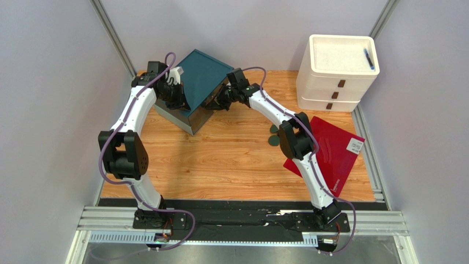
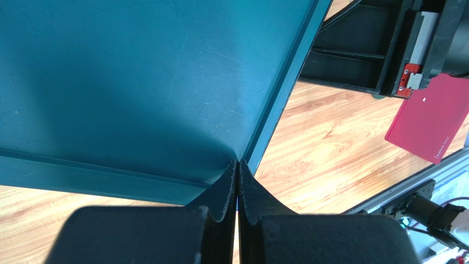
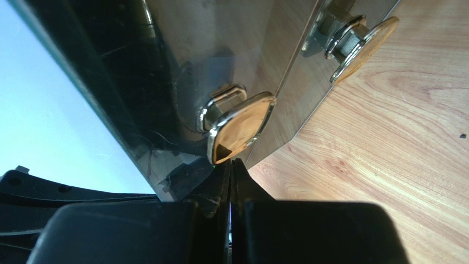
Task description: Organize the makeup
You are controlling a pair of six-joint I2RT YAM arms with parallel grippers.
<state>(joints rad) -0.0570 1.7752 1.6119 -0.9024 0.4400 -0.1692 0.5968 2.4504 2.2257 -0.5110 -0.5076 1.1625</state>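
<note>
A case with a teal lid (image 1: 205, 77) stands at the back of the table, its lid closed. My left gripper (image 1: 174, 94) is shut and empty, its tips (image 2: 237, 162) at the lid's top surface near a corner. My right gripper (image 1: 218, 101) is shut and empty at the case's right side, its tips (image 3: 232, 163) just below a shiny metal knob (image 3: 239, 126). Two small round dark-green compacts (image 1: 273, 135) lie on the wood beside the right arm. The bottles and tubes are out of view.
A white three-drawer unit (image 1: 336, 82) stands at the back right with a blue pen (image 1: 368, 58) on top. A flat red sheet (image 1: 336, 151) lies at the right, partly under the right arm. A second knob (image 3: 360, 47) sits further along the case.
</note>
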